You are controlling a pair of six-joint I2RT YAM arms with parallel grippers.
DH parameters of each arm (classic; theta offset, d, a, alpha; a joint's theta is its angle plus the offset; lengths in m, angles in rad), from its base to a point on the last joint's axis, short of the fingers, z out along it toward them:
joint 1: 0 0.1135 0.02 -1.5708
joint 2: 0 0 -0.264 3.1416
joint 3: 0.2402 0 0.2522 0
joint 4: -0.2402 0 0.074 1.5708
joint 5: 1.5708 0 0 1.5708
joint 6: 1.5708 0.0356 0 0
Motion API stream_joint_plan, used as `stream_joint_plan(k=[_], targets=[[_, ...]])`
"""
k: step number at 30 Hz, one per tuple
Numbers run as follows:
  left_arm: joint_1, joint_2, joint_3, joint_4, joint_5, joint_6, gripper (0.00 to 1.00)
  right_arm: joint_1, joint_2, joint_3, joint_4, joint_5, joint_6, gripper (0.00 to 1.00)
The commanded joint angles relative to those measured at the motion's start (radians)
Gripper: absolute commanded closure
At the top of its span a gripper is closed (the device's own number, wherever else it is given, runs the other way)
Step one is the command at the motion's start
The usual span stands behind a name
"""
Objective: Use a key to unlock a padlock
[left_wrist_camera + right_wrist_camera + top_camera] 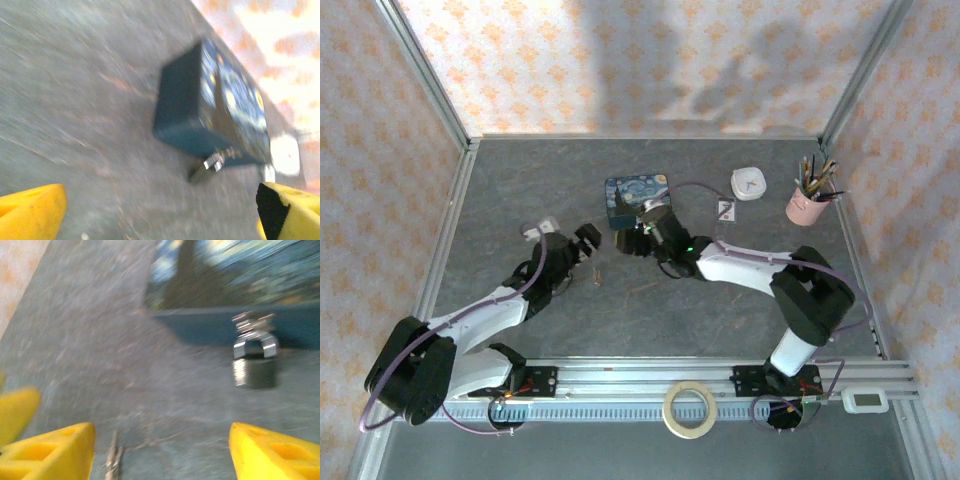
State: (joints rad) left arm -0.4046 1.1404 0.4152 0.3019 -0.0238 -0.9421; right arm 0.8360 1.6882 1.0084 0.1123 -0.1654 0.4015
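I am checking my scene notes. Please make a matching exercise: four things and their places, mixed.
1 silver-grey metal padlock
2 thin silvery key
3 pink cup of pencils
4 beige tape roll

A far right of the grey table
B on the clasp of the blue painted box
C on the near metal rail
D on the table, nearer than the box

Pairs: 1-B; 2-D; 3-A; 4-C

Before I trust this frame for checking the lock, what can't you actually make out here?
1. Padlock, right wrist view: motion blur hides its keyhole and whether the shackle is latched.
2. Key, right wrist view: blurred, cut off by the bottom edge; teeth unreadable.
3. Padlock, left wrist view: smeared by blur against the blue box.
4. Key, top view: too small to tell which way it points.
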Motion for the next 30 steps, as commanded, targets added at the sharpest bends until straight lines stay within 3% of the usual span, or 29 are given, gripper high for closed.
stream_joint_plan(k=[1, 5, 9, 19, 23, 26, 30], targets=[[0.088, -0.038, -0.056, 0.021, -0.017, 0.008, 0.03, 0.078, 0.080, 0.071, -0.095, 0.013, -0.006, 0.34], [0.122, -0.068, -0.058, 0.036, -0.049, 0.037, 0.03, 0.173, 0.174, 0.168, -0.201, 0.103, 0.038, 0.44], [0.133, -0.071, -0.063, 0.055, -0.064, 0.047, 0.01, 0.212, 0.238, 0.209, -0.240, 0.141, 0.097, 0.47], [0.156, -0.090, -0.110, 0.098, -0.054, 0.038, 0.01, 0.229, 0.364, 0.313, -0.337, 0.194, 0.103, 0.57], [0.168, -0.105, -0.125, 0.098, -0.054, 0.041, 0.01, 0.234, 0.402, 0.338, -0.384, 0.205, 0.101, 0.65], [0.172, -0.111, -0.128, 0.103, -0.058, 0.045, 0.01, 0.235, 0.404, 0.325, -0.396, 0.223, 0.107, 0.71], [0.172, -0.104, -0.133, 0.119, -0.053, 0.044, 0.01, 0.236, 0.388, 0.298, -0.403, 0.240, 0.106, 0.72]])
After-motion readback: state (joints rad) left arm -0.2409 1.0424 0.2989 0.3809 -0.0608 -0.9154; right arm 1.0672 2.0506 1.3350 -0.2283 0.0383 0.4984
